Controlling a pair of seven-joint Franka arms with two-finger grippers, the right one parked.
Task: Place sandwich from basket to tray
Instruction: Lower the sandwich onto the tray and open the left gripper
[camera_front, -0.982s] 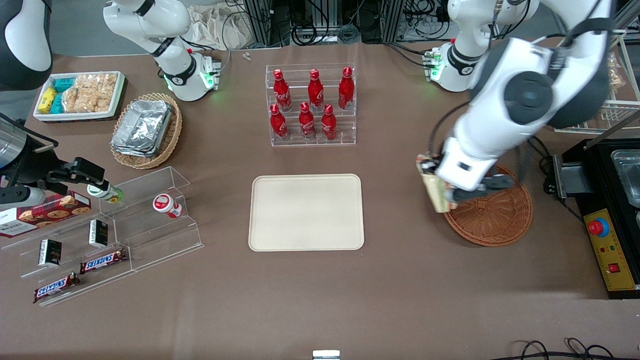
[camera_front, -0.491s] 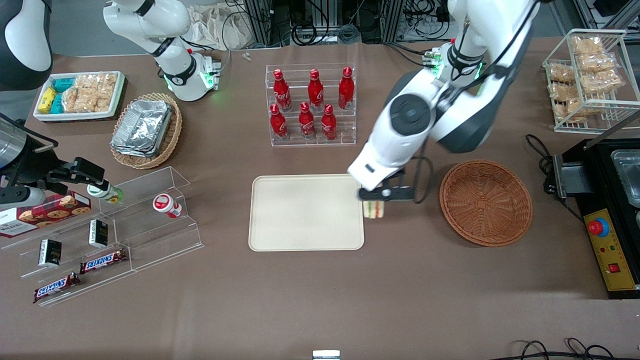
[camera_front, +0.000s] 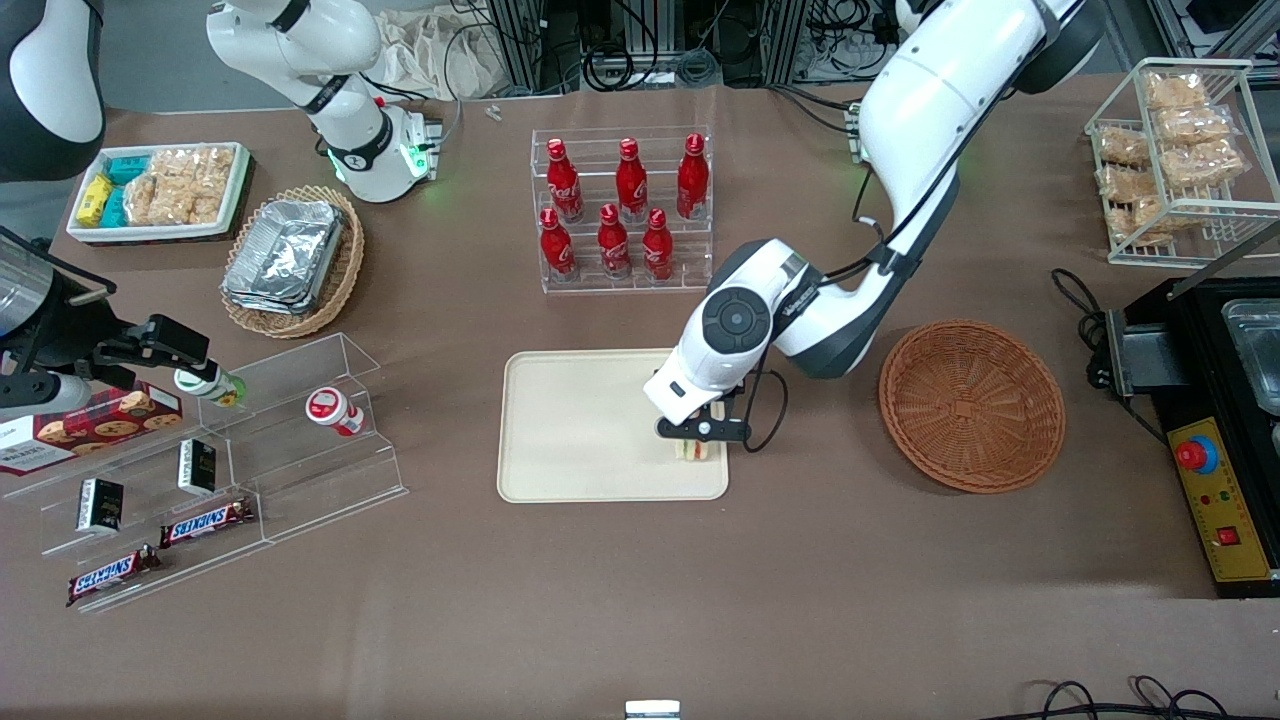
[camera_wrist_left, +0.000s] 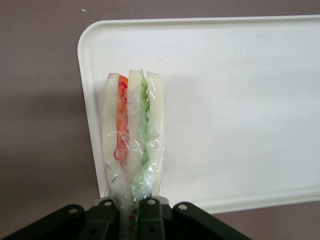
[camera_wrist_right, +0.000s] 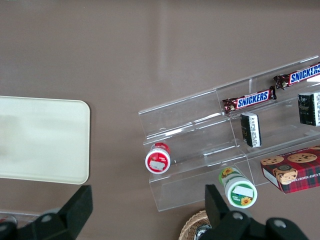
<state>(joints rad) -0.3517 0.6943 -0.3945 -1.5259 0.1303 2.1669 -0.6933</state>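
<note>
End effector (camera_front: 697, 437) is clamped on the sandwich (camera_wrist_left: 132, 135), held edge-up over the tray (camera_front: 580, 440) corner nearest the basket (camera_front: 972, 405), ready for lowering.

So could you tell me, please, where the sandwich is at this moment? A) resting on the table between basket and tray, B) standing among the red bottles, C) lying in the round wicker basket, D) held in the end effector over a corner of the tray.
D: the end effector grips the sandwich above the tray corner nearest the basket, which holds nothing.
</note>
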